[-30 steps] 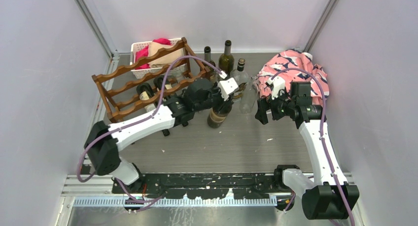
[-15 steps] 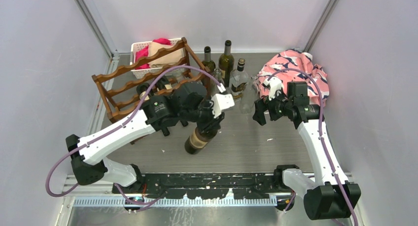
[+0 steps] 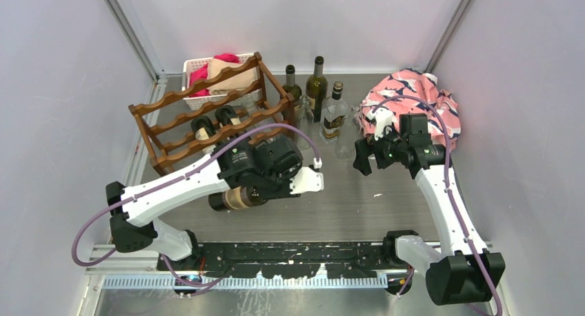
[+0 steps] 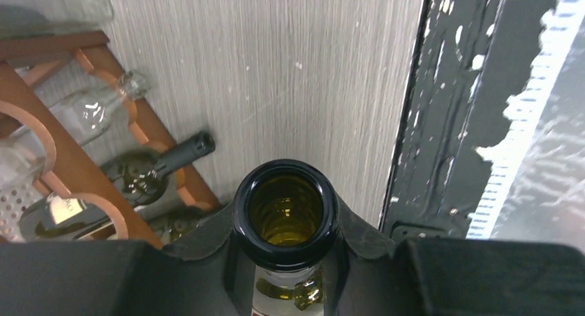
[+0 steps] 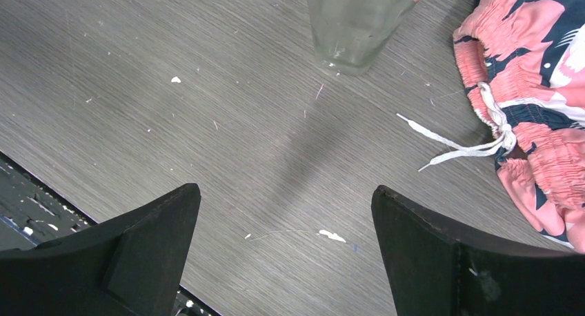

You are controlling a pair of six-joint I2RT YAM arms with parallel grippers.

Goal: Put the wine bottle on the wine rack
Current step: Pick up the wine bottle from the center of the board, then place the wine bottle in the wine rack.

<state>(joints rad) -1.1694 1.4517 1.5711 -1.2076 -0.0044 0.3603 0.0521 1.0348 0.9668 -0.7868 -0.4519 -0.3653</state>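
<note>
The wine bottle point(image 3: 233, 198), dark with a tan label, hangs level above the table in front of the wine rack point(image 3: 207, 112), base pointing left. My left gripper point(image 3: 268, 190) is shut on its neck. In the left wrist view the open mouth of the wine bottle point(image 4: 286, 192) faces the camera, pinched by the left gripper point(image 4: 286, 228). The wine rack point(image 4: 65, 168) shows at the left there, with a dark bottle point(image 4: 162, 163) lying in it. My right gripper point(image 3: 363, 157) hovers open over bare table, nothing inside the right gripper point(image 5: 286, 219).
Two dark bottles point(image 3: 205, 130) lie in the rack's lower tier. Several bottles point(image 3: 317, 78) stand behind, plus a clear one point(image 3: 347, 141) near my right gripper, clear bottle point(image 5: 352, 26). Pink patterned shorts point(image 3: 414, 99) lie back right. A white basket point(image 3: 193, 71) sits behind the rack.
My left arm has swung the bottle from near upright at mid-table down to level and carried it left and nearer, in front of the rack. The right arm has barely moved.
</note>
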